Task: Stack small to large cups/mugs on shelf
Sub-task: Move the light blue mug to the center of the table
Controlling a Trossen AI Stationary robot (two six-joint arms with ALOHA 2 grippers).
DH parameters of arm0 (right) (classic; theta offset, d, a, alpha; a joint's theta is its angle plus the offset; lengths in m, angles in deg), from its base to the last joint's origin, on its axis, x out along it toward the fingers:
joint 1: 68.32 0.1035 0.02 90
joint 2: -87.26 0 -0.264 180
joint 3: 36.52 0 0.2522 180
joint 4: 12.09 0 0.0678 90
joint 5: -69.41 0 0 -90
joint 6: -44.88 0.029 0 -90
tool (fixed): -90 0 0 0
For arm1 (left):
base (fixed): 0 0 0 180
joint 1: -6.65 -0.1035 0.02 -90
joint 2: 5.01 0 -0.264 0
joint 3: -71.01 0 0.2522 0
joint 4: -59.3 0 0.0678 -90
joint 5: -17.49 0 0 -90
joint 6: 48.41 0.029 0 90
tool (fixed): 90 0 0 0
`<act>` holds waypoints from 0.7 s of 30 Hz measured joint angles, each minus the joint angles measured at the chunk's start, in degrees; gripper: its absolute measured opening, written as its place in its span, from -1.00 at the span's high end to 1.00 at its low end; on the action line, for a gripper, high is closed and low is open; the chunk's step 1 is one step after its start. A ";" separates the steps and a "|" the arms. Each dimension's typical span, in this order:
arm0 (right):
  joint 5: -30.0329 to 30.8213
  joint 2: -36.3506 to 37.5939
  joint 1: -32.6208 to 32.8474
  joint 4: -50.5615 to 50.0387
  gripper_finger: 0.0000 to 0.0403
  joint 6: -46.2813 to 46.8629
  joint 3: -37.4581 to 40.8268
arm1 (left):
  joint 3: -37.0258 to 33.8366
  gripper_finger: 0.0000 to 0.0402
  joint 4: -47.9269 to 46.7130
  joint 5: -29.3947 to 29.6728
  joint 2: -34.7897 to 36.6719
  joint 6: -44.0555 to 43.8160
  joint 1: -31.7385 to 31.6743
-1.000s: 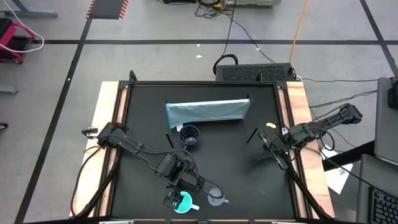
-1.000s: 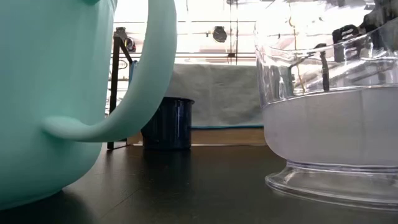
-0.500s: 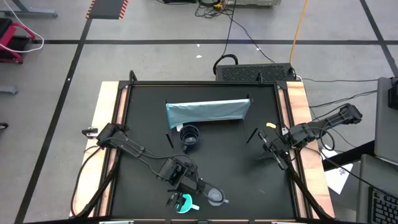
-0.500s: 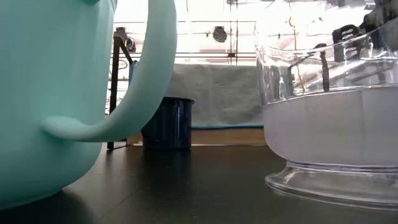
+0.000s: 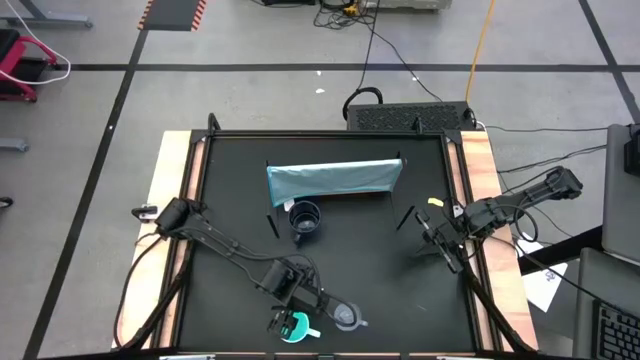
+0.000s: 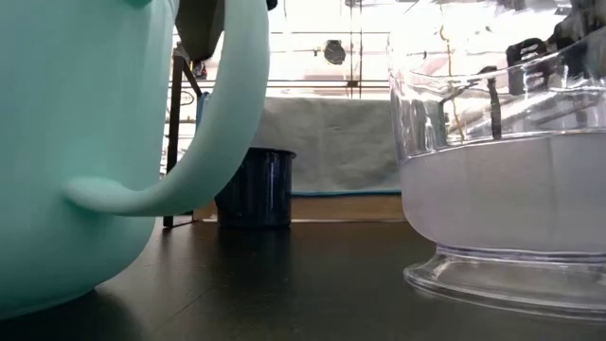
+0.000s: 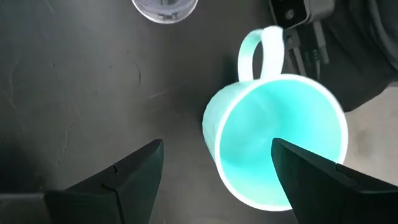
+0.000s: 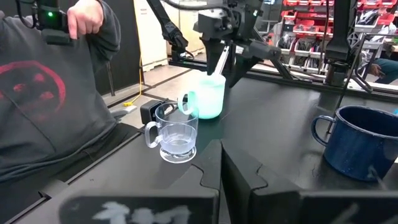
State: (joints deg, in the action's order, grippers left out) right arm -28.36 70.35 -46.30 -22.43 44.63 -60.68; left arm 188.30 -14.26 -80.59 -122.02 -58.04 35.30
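Note:
The turquoise mug stands upright near the table's front edge, with the clear mug just to its right. The navy mug stands mid-table in front of the light blue-grey shelf. My left gripper is open and points down over the turquoise mug. One finger is over the mug's hollow and the other is outside its wall; neither touches it. My right gripper waits shut at the right edge.
In the right wrist view a person in a grey sweatshirt stands close to the table's front edge by the clear mug. Bare black tabletop lies between the front mugs and the navy mug.
My left gripper has come down toward the turquoise mug, still open and without turning. One of its fingers now shows at the top of the low view above the mug's handle. The mugs have stayed where they were.

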 joint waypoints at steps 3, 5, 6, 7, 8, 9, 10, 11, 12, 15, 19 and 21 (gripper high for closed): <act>0.01 0.00 -0.01 -0.01 1.00 0.00 0.00 | -0.15 -0.50 0.08 0.00 -0.04 0.10 0.00; 0.00 0.00 -0.01 -0.02 1.00 0.00 0.00 | -0.13 -0.50 0.09 -0.28 0.00 0.13 0.00; 0.00 0.00 -0.02 -0.02 1.00 0.00 0.00 | -0.13 -0.50 0.07 -0.47 0.00 0.14 0.00; 0.00 0.00 -0.02 -0.02 1.00 0.00 0.00 | -0.13 -0.50 0.07 -0.50 0.00 0.12 0.00; 0.00 0.02 0.00 -0.02 1.00 0.00 0.00 | -0.13 -0.50 0.07 -0.50 0.00 0.12 0.00; 0.00 0.01 0.00 -0.02 1.00 0.00 0.00 | -0.13 -0.50 0.09 -0.50 0.00 0.14 0.00; 0.00 0.01 -0.02 -0.02 1.00 0.00 0.00 | -0.13 -0.50 0.09 -0.50 0.00 0.14 0.00; 0.00 0.02 0.00 -0.02 1.00 0.00 0.00 | -0.13 -0.50 0.08 -0.50 0.00 0.14 0.00; 0.00 0.02 -0.01 -0.01 1.00 -0.08 0.00 | -0.13 -0.50 0.09 -0.50 0.00 0.16 0.00; 0.01 0.00 -0.01 -0.02 1.00 -0.22 0.00 | -0.13 -0.50 0.79 -0.50 0.00 0.14 0.00; 0.00 0.01 0.00 -0.02 1.00 -0.22 0.00 | -0.13 -0.50 3.49 -0.57 0.00 -0.48 0.34; 0.00 0.00 0.00 -0.02 1.00 -0.23 0.00 | -0.11 -0.50 4.11 -0.57 0.00 0.13 0.81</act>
State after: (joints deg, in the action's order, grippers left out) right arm -28.36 70.35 -46.29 -22.45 44.40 -60.68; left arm 188.19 -10.15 -81.16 -122.02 -57.91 36.10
